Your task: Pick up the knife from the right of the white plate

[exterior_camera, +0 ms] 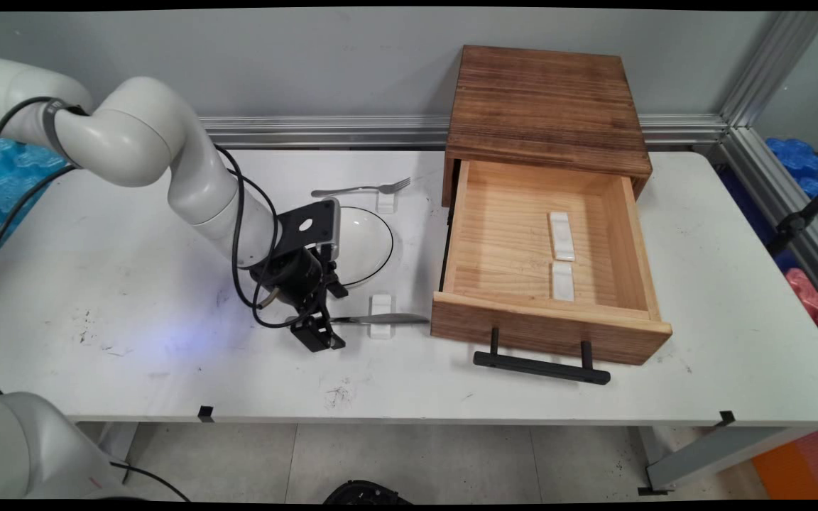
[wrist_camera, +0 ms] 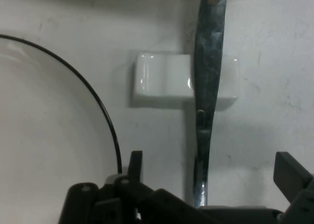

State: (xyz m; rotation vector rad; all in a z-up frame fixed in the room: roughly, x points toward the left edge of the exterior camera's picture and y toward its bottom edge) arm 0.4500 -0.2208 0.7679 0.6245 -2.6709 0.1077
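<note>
Hung low with the hand point(exterior_camera: 320, 330) point(wrist_camera: 213, 167) over one end of a knife point(exterior_camera: 380, 319) point(wrist_camera: 208, 87), fingers point(wrist_camera: 289, 172) spread, one on each side of the handle; could not tell whether touching. Showed the knife as silvery metal, lying flat on the white surface point(exterior_camera: 132, 284) and crossing a small rest point(exterior_camera: 382, 304) point(wrist_camera: 162, 79), far end pointing right in the main view. Showed the rest as glossy, white, oblong, grooved. Sat just beside a round plate point(exterior_camera: 363, 245) point(wrist_camera: 49, 136) with a thin dark rim, apart from it.
</note>
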